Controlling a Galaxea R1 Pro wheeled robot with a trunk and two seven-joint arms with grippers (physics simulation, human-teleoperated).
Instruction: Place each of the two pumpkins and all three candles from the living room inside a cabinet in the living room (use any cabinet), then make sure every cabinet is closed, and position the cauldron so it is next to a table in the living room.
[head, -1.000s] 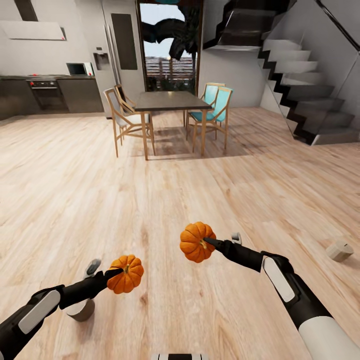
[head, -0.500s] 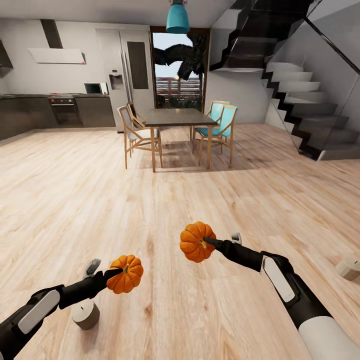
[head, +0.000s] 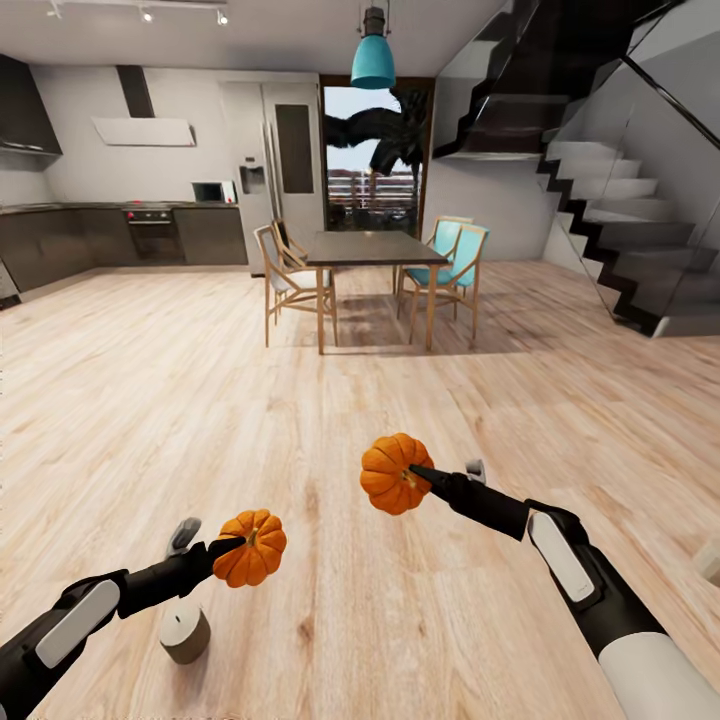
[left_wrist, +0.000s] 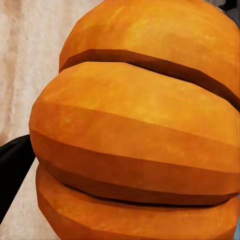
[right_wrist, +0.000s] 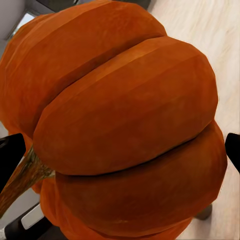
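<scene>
Two orange ribbed pumpkins are held above the wooden floor. My left gripper (head: 232, 548) is shut on the smaller-looking pumpkin (head: 253, 547), seen up close in the left wrist view (left_wrist: 135, 125). My right gripper (head: 425, 477) is shut on the other pumpkin (head: 392, 473), whose stem side shows in the right wrist view (right_wrist: 125, 125). A stubby pale candle (head: 184, 633) stands on the floor just below my left arm. Another candle (head: 711, 562) is cut off by the right edge of the head view. The cabinet and cauldron are out of view.
Ahead stands a dark dining table (head: 365, 248) with wooden chairs (head: 285, 280) and teal chairs (head: 452, 262). A staircase (head: 620, 230) rises on the right. Dark kitchen units (head: 120, 238) line the left wall. Open wooden floor (head: 330, 400) lies between me and the dining table.
The head view has tilted up and shifted, bringing the ceiling lamp and more of the kitchen into the picture. Both arms keep their pumpkins in nearly the same pose.
</scene>
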